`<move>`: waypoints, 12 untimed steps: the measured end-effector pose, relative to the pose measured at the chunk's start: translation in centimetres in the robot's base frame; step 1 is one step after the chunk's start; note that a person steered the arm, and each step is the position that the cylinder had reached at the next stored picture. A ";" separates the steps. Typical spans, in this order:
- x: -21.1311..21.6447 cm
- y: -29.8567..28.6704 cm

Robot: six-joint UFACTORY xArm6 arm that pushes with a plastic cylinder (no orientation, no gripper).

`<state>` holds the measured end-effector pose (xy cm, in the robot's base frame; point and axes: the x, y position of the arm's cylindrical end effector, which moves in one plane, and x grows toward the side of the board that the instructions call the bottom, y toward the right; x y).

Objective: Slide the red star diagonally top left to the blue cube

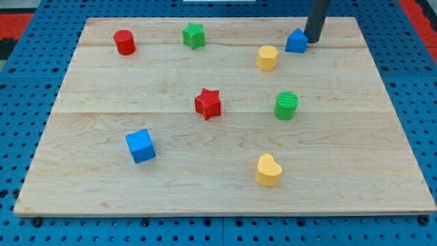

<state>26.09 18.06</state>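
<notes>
The red star (pixel 207 104) lies near the middle of the wooden board (pixel 102 205). The blue cube (pixel 141 146) sits down and to the left of it, toward the view's bottom left. My tip (pixel 313 41) stands at the view's top right, touching or almost touching the right side of a blue house-shaped block (pixel 296 42). It is far from both the red star and the blue cube.
A red cylinder (pixel 124 42) and a green star-like block (pixel 194 35) lie along the top. A yellow hexagon-like block (pixel 267 58) sits left of the blue house-shaped block. A green cylinder (pixel 287 105) lies right of the star. A yellow heart (pixel 268 170) lies at the bottom.
</notes>
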 end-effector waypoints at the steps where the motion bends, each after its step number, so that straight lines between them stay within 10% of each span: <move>1: 4.9 0.0; 7: 17.1 -12.5; 12: 17.0 -26.9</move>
<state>43.14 -8.79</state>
